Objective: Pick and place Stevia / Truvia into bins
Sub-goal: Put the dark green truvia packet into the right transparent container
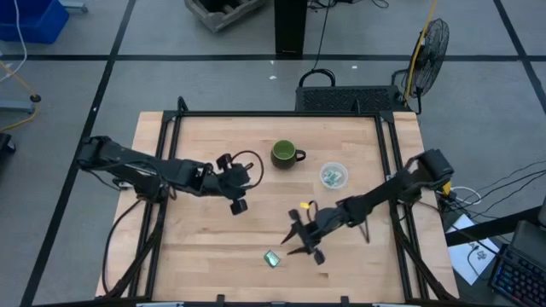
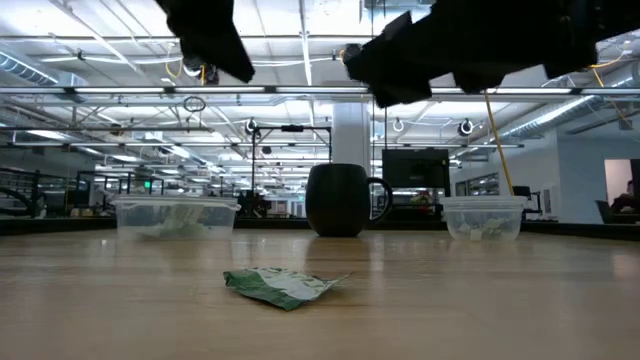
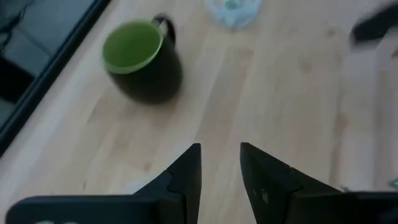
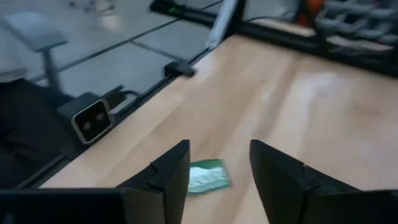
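A green packet [image 1: 272, 258] lies on open surface [image 1: 205, 239] near the front edge, just beside the spread right claw [image 1: 304, 241], while the left claw [image 1: 238, 182], narrowly parted, hangs mid-surface near the mug [image 1: 284, 153].

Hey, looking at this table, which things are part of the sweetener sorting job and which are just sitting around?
Part of the job:
- green packet lying loose on the table
- clear bin holding packets
- second clear bin, seen in the low view
- right gripper, open, above the packet

Just lying about:
- dark green mug
- fan beyond the table
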You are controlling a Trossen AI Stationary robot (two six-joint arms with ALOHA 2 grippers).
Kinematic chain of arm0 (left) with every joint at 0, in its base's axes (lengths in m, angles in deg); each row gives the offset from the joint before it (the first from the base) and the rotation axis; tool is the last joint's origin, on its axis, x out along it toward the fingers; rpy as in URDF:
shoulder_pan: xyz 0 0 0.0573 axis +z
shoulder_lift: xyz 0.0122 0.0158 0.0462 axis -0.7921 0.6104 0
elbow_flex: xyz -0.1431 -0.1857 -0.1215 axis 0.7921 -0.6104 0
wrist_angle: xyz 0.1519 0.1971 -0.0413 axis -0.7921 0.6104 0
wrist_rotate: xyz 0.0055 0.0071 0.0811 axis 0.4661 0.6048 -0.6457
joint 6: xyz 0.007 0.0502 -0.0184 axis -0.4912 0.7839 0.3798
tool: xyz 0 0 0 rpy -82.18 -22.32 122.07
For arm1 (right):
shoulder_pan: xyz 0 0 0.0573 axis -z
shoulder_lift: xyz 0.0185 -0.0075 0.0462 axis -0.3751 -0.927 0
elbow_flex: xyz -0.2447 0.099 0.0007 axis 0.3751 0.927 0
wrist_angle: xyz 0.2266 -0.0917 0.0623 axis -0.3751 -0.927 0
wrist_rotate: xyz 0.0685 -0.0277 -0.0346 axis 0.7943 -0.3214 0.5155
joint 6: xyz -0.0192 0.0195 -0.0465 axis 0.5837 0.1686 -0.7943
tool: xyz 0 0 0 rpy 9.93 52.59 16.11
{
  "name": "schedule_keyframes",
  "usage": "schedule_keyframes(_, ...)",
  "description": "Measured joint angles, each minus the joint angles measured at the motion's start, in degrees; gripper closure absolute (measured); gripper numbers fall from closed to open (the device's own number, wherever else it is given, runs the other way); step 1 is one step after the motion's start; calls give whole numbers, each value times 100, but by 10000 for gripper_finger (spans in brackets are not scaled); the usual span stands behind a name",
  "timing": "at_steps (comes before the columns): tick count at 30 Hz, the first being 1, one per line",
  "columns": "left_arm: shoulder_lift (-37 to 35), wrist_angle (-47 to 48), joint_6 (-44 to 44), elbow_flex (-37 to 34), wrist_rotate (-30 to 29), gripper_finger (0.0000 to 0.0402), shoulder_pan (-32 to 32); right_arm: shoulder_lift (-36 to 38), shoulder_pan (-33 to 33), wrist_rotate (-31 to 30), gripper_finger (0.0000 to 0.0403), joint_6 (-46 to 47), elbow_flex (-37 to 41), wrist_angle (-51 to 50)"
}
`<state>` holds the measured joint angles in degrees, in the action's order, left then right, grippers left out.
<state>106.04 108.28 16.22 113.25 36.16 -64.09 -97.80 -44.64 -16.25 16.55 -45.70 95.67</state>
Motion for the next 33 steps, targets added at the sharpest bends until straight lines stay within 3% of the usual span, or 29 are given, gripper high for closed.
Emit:
schedule_keyframes(8,4,-3,172,282,-50,284,-199,-1239,4,196,177,184,-771,1)
schedule_keyframes(16,9,85,15,278,-58,284,-433,-2122,0,214,140,272,-1261,10)
schedule_keyframes(23,8,72,0,278,-120,284,-519,-2744,11,474,133,165,-1717,109)
schedule_keyframes(33,9,141,0,278,-133,284,-533,-2853,157,564,152,-187,-1679,12)
